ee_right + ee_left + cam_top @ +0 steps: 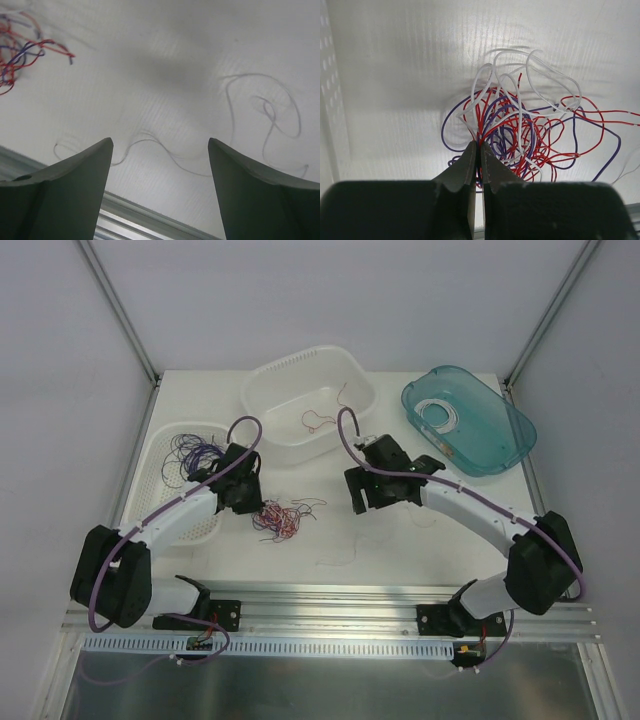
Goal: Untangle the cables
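The cables form a red, purple and white tangle [282, 518] [520, 130] on the white table in front of the left arm. My left gripper [260, 506] [479, 145] is at the tangle's left edge, jaws pressed together with red and purple strands running into the seam. My right gripper [362, 502] [160, 142] hovers open above the table right of the tangle, nothing between its fingers. Beneath it lies a wavy white cable [145, 141], and a curled one [270, 107] lies further right. The tangle's edge [20, 55] shows at the top left of the right wrist view.
A white basket [262, 375] at the back centre holds red cables [318, 420]. A teal bin [515, 430] at the back right holds white cables [440, 417]. A perforated white tray [200, 530] on the left holds purple cables [195, 452]. A metal rail runs along the near edge.
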